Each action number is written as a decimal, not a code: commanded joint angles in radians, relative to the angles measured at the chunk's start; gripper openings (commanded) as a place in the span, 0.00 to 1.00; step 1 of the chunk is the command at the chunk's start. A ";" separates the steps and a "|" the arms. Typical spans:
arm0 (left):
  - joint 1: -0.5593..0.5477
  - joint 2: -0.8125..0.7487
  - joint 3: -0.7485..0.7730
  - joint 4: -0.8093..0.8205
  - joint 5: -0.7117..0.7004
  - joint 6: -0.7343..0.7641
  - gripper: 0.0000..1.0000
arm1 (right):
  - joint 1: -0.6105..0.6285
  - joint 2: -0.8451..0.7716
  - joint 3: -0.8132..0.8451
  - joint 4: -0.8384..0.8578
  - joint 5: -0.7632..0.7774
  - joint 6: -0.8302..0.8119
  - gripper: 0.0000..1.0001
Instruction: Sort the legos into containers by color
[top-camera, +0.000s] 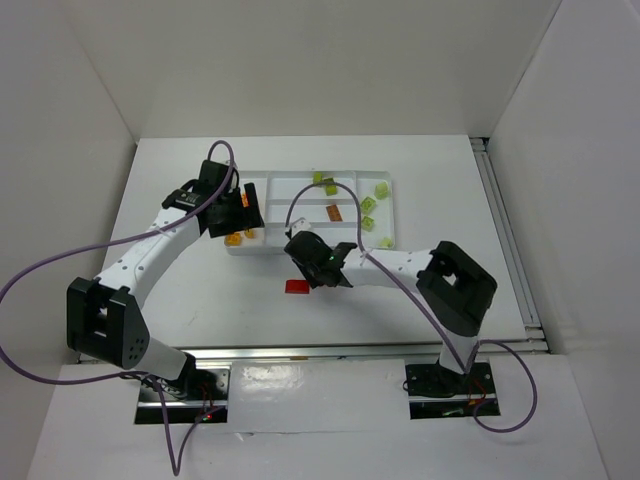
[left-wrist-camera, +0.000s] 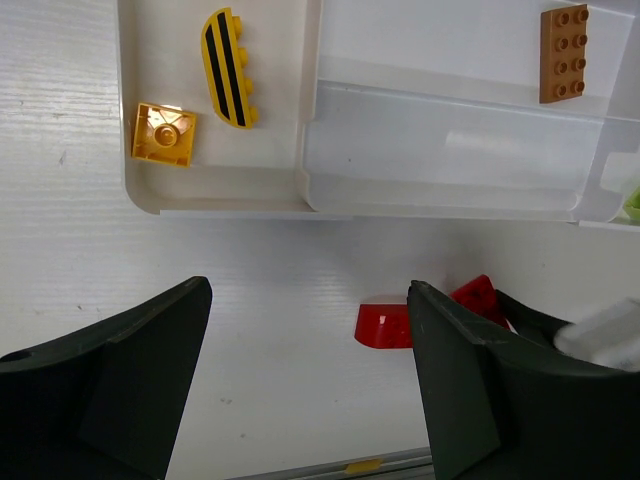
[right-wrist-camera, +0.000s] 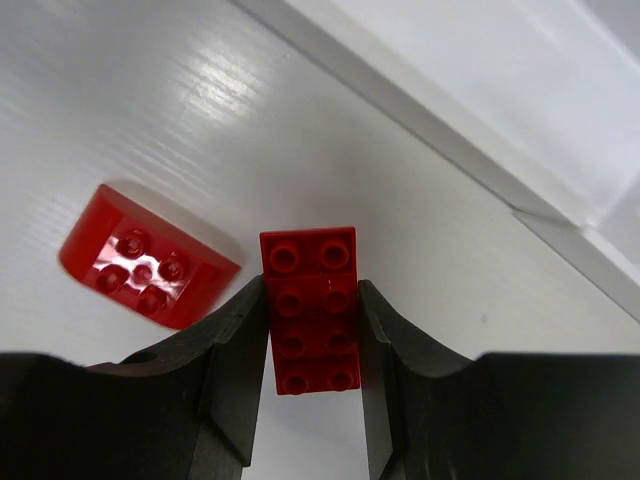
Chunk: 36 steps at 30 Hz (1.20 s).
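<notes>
My right gripper (top-camera: 325, 266) is shut on a long red brick (right-wrist-camera: 310, 310), held just above the table near the white tray (top-camera: 300, 195); in the right wrist view the gripper (right-wrist-camera: 312, 295) clamps the brick's long sides. A second, rounded red brick (top-camera: 297, 287) lies on the table beside it (right-wrist-camera: 145, 258). My left gripper (top-camera: 226, 214) is open and empty at the tray's left end; in its own view (left-wrist-camera: 310, 380) the jaws stand wide apart. The tray's left compartment holds a yellow oval piece (left-wrist-camera: 229, 68) and a yellow-orange square brick (left-wrist-camera: 164, 133).
A brown brick (left-wrist-camera: 563, 54) lies in a middle compartment (top-camera: 333, 211). Several green bricks (top-camera: 368, 205) lie in the tray's right part. White walls enclose the table on three sides. A metal rail (top-camera: 330, 350) runs along the near edge.
</notes>
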 joint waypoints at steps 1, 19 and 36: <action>0.001 0.014 0.029 0.011 0.014 0.014 0.90 | 0.014 -0.143 0.030 -0.032 0.130 0.042 0.26; 0.001 0.014 0.021 0.002 0.011 0.014 0.90 | -0.124 0.197 0.418 -0.026 0.075 0.045 0.52; 0.010 -0.014 0.065 -0.021 -0.087 0.023 0.90 | -0.036 -0.149 -0.023 0.176 -0.103 0.011 0.69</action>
